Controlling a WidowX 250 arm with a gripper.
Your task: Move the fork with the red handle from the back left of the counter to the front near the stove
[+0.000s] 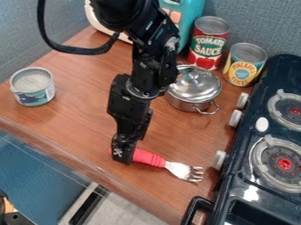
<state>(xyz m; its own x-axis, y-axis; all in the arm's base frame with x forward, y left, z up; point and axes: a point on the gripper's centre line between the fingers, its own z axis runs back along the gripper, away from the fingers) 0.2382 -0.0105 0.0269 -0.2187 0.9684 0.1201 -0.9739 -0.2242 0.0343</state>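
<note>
The black gripper [124,154] hangs low over the front part of the wooden counter, right at the handle end of a fork. This fork has a red handle [147,158] and a silver metal head [185,171] whose tines point to the right. The gripper covers part of the handle, and a bit of red shows at its left side. Behind and to the right of the gripper stands a small silver pot [190,88] with its lid on.
A tomato sauce can [208,42] and a pineapple can [243,64] stand behind the pot. An opened-looking short can [33,86] is at the left. The dark toy stove [241,191] borders the right side; the counter's front edge [88,170] runs below the gripper.
</note>
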